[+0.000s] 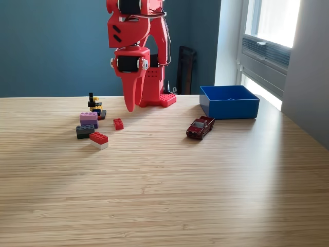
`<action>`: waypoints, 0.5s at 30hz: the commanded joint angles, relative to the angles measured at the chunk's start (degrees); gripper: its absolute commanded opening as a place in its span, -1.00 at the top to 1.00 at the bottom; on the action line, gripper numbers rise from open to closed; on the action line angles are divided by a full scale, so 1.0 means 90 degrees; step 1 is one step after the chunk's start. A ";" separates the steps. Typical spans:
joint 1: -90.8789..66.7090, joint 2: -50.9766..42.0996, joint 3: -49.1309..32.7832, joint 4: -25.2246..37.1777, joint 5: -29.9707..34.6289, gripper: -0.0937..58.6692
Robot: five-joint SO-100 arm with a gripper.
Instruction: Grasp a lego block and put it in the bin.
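Exterior view: gripper [130, 105] above lego blocks [94, 127].

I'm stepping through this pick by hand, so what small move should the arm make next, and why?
Probably lower the gripper a little toward the small red lego block. The gripper hangs in the air just above and to the exterior view's right of that block, holding nothing, and the block lies apart from the pile, so it looks easiest to take. The bin comes later.
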 commanded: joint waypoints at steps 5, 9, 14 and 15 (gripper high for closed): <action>0.0420 0.0586 0.0879 -0.0039 0.0811 0.41; 0.0752 0.0615 0.1094 -0.0039 0.1016 0.34; 0.1436 0.0615 0.1279 -0.0049 0.1055 0.33; 0.1582 0.0615 0.1299 -0.0059 0.1055 0.33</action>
